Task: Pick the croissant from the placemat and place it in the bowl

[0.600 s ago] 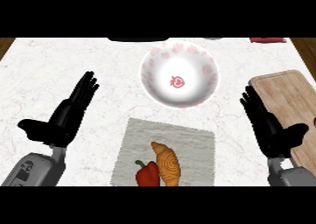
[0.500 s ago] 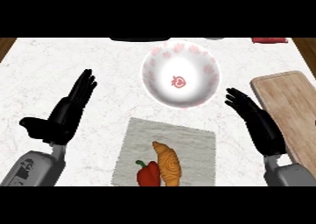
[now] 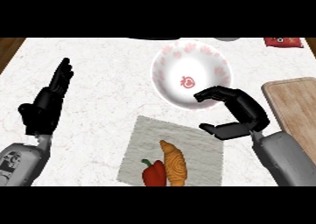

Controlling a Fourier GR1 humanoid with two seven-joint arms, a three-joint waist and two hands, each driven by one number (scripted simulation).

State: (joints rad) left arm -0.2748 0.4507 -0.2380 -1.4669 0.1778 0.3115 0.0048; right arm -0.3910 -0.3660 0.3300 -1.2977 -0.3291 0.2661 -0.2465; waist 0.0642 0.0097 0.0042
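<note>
Single head view, steeply downward.
It looks from above onto the counter [image 3: 108, 83] (forearms enter from the lower edge), close enough that the counter fills nearly the whole frame.

Right hand [image 3: 241, 111] curled — left hand [image 3: 47, 103] flat.

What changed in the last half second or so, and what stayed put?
The right hand swung left from beside the cutting board toward the placemat, its fingers now curled, holding nothing. The croissant, the red pepper and the bowl have not moved; the left hand stays open at the left.
</note>
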